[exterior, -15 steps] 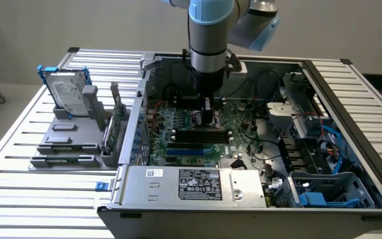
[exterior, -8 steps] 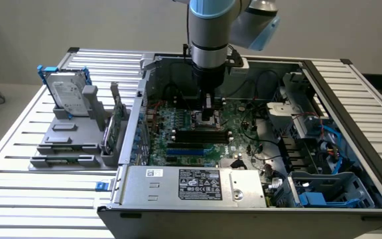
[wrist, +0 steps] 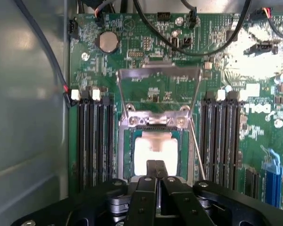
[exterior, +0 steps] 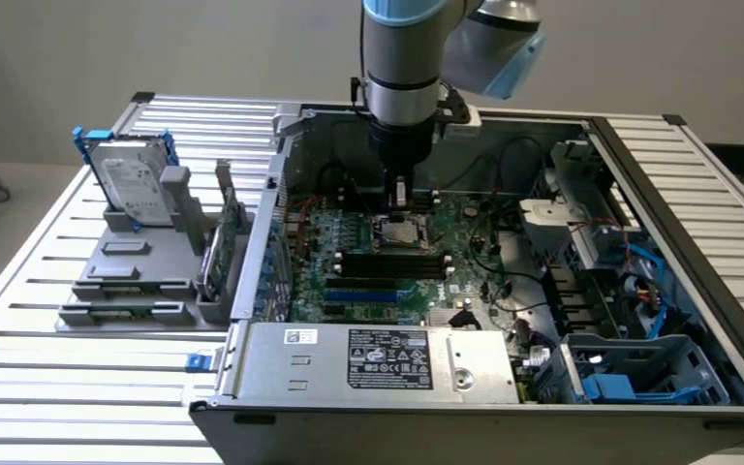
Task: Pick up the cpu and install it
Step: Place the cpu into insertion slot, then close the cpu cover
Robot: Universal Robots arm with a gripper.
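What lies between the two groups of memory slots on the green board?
In the wrist view, the socket lies there, its metal frame raised open, with the cpu in it. The shut gripper is at the cpu's edge.

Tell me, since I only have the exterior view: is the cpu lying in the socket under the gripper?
Observer: Yes. The cpu lies flat inside the socket, pale top up.
Operator: Is the socket's retaining frame closed over it?
Observer: No. The metal frame is swung open, off the cpu.
Operator: And the grip?
Observer: The gripper is shut over one edge of the cpu, with nothing showing between its jaws.
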